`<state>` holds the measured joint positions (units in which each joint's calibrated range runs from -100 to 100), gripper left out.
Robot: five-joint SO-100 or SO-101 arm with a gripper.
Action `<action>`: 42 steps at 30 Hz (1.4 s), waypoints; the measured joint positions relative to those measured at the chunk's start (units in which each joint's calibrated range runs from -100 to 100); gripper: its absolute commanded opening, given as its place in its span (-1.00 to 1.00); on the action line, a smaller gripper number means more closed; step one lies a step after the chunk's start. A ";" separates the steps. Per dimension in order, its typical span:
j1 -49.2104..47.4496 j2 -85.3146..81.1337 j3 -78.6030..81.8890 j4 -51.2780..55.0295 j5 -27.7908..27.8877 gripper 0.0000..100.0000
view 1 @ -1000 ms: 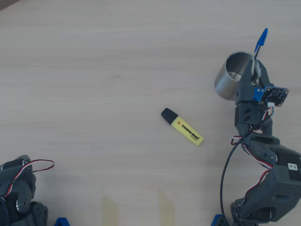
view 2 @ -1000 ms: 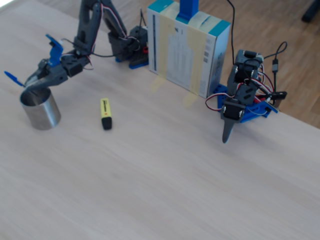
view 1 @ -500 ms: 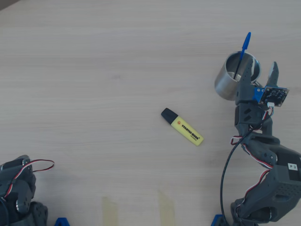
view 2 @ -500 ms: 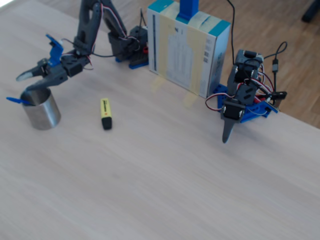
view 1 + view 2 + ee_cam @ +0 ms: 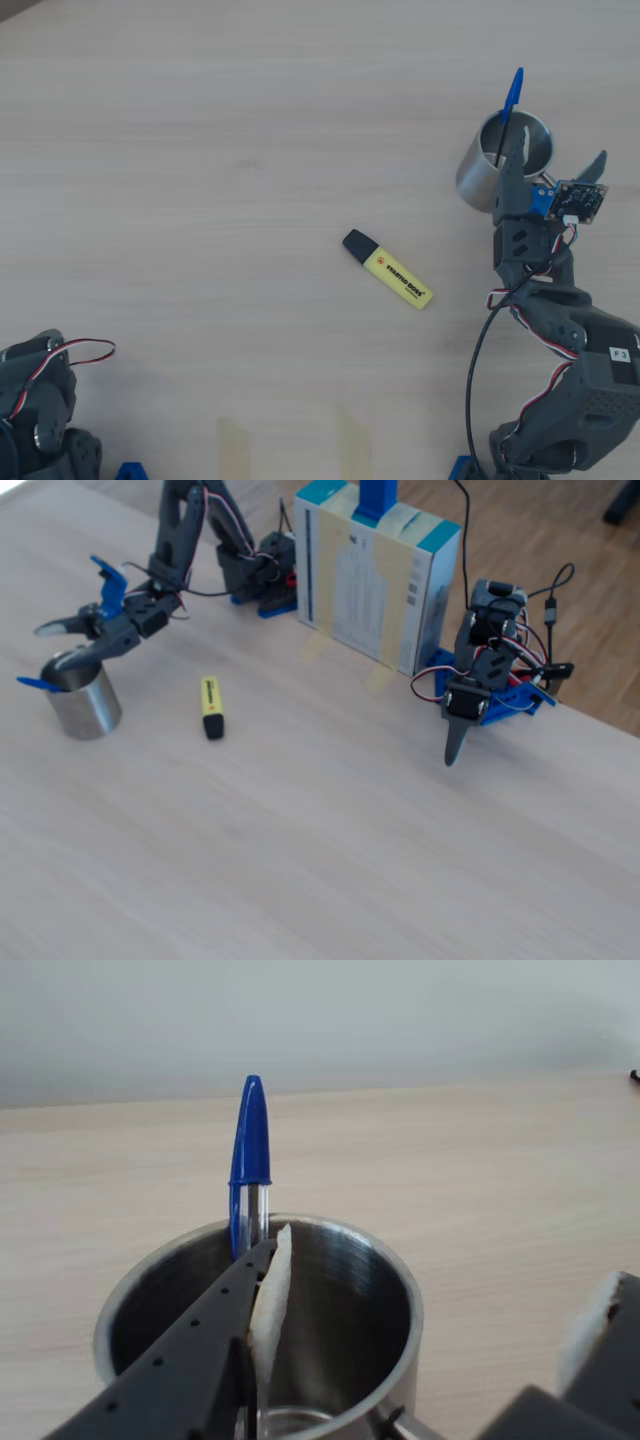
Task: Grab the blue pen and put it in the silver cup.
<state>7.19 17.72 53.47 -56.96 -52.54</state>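
While the pen (image 5: pixel 509 108) leans inside the cup (image 5: pixel 478 176) with its blue cap above the rim, the claw (image 5: pixel 553 153) hangs released over it

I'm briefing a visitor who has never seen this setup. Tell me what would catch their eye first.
The thin blue-capped ballpoint pen stands out, propped inside the brushed steel cup with its cap jutting over the rim. Right beside it, the dark two-finger gripper hangs open at the cup's edge, holding nothing. A fat yellow highlighter with a black cap lies alone mid-table in the overhead view.
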 measured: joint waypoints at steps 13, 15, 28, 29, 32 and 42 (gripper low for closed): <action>-0.67 -0.67 0.09 0.25 -1.18 -0.15; -1.42 -2.33 1.26 1.60 -1.28 -0.15; -2.93 -22.18 11.09 19.25 -2.72 -0.15; -2.93 -24.01 11.72 20.34 -2.77 -0.15; -2.93 -28.93 13.71 23.46 -2.77 -0.15; -2.93 -43.60 23.26 28.84 -2.97 -0.15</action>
<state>4.26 -25.89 76.74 -28.12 -55.51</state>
